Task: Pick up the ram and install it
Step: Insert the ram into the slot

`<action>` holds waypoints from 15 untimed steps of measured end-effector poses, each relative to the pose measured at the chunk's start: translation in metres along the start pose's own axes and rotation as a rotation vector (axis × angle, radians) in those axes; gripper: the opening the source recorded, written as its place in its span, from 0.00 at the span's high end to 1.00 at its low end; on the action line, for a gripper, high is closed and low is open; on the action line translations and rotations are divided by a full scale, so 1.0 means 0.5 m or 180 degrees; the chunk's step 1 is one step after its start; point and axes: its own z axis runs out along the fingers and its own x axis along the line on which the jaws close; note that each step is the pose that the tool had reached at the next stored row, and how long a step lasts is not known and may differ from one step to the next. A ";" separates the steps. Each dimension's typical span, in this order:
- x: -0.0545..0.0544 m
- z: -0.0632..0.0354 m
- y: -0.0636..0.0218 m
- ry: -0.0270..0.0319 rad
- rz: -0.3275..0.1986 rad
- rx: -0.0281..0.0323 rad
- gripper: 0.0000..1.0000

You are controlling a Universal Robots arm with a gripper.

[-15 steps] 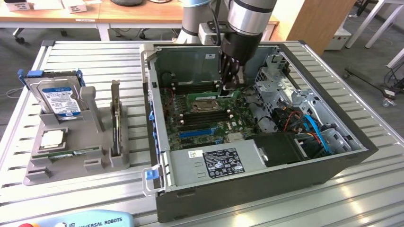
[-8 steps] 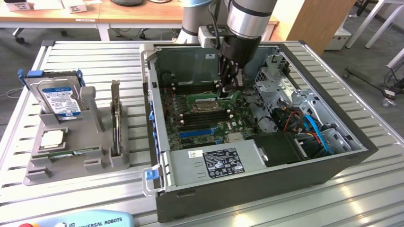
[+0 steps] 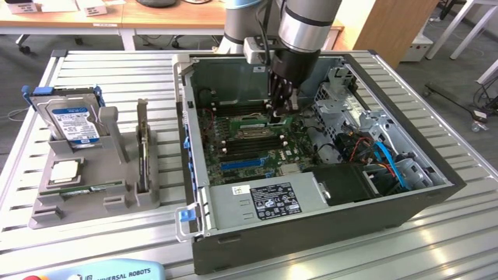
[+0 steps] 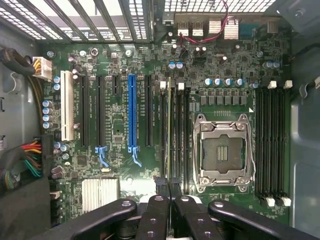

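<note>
A silver slatted metal table (image 3: 447, 233) carries an open dark-grey steel computer case (image 3: 311, 239) at its middle in the exterior view. A grey plastic parts holder (image 3: 46, 216) sits at the case's nine o'clock, apart from it. A pale-blue handheld controller (image 3: 109, 273) lies at seven o'clock.

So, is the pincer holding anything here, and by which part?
Apparently the ram, seen edge-on and pinched by its top edge in the shut pincer above the slots. The contact itself is hidden.
</note>
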 end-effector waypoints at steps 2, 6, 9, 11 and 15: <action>0.000 0.004 0.000 0.0000 0.0000 0.0000 0.88; 0.000 0.005 0.000 0.0001 0.0000 -0.0001 0.88; 0.000 0.005 0.000 0.0000 -0.0001 0.0000 0.88; 0.000 0.006 0.000 0.0000 -0.0006 0.0000 0.88; 0.000 0.009 0.000 0.0000 -0.0014 0.0000 0.88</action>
